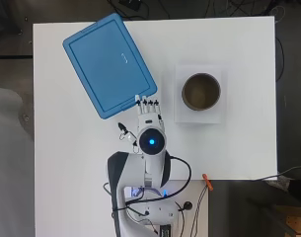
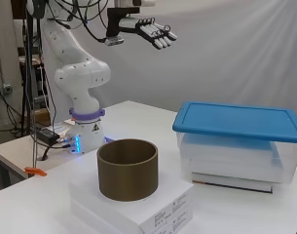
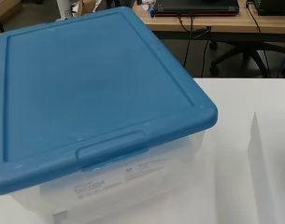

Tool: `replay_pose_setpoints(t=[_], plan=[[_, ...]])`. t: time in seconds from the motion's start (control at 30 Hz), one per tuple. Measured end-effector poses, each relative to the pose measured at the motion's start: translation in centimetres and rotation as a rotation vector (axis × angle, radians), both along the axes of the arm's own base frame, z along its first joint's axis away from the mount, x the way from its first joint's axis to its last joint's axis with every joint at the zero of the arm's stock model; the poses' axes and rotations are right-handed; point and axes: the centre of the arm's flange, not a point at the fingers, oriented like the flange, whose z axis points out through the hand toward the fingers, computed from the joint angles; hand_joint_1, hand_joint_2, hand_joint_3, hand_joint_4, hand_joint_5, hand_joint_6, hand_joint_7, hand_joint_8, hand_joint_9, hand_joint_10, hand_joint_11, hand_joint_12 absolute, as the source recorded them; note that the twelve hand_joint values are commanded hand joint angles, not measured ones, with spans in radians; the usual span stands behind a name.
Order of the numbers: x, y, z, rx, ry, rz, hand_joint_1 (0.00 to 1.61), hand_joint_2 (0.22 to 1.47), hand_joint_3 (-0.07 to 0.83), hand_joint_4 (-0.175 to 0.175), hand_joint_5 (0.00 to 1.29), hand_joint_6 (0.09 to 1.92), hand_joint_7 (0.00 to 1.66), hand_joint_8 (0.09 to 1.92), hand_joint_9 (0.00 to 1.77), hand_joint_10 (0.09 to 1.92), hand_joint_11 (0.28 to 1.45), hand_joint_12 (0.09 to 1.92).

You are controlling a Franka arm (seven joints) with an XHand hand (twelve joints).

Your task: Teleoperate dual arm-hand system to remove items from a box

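A clear plastic box [image 2: 235, 163] with a blue lid [image 1: 108, 64] stands on the white table, at the upper left in the overhead view. The lid [image 3: 86, 88] is closed on the box, and something white and flat shows dimly through the clear wall [image 2: 226, 156]. My hand [image 1: 149, 111] hangs high above the table, just off the box's near right corner. Its fingers [image 2: 160, 33] are straight and spread, holding nothing. In the side view the hand [image 2: 143, 27] is well above the lid.
A brown open cylinder [image 1: 201, 91] stands on a flat white box [image 1: 198, 117] to the right of the hand. An orange clip [image 1: 207, 181] lies at the table's near edge by the arm's base. Cables trail beside the base.
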Motion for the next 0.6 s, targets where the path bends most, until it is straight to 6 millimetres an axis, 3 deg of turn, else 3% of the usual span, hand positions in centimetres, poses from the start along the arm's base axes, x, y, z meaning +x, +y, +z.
replay_pose_setpoints(t=[0.1, 0.17, 0.23, 0.37, 0.6], plan=[[-0.6, -6.4, 0.3, 0.092, -0.026, 0.008, 0.06, 0.97, -0.001, -0.035, 0.18, 0.09, 0.36, 0.09, 0.42, 0.09, 0.45, 0.09], [-1.3, -9.6, -0.2, 0.138, -0.042, 0.015, 0.08, 0.97, 0.000, -0.041, 0.18, 0.09, 0.36, 0.09, 0.42, 0.09, 0.45, 0.09], [-1.8, -10.7, -0.8, 0.149, -0.052, 0.066, 0.10, 0.96, -0.003, -0.044, 0.18, 0.09, 0.34, 0.09, 0.41, 0.09, 0.44, 0.09], [-1.5, -7.7, -2.0, 0.074, -0.056, 0.200, 0.15, 0.94, -0.009, -0.044, 0.18, 0.09, 0.31, 0.09, 0.38, 0.09, 0.44, 0.09], [-1.8, 1.2, -4.9, -0.144, -0.121, 0.331, 0.20, 0.95, -0.001, -0.030, 0.20, 0.09, 0.27, 0.09, 0.34, 0.09, 0.45, 0.09]])
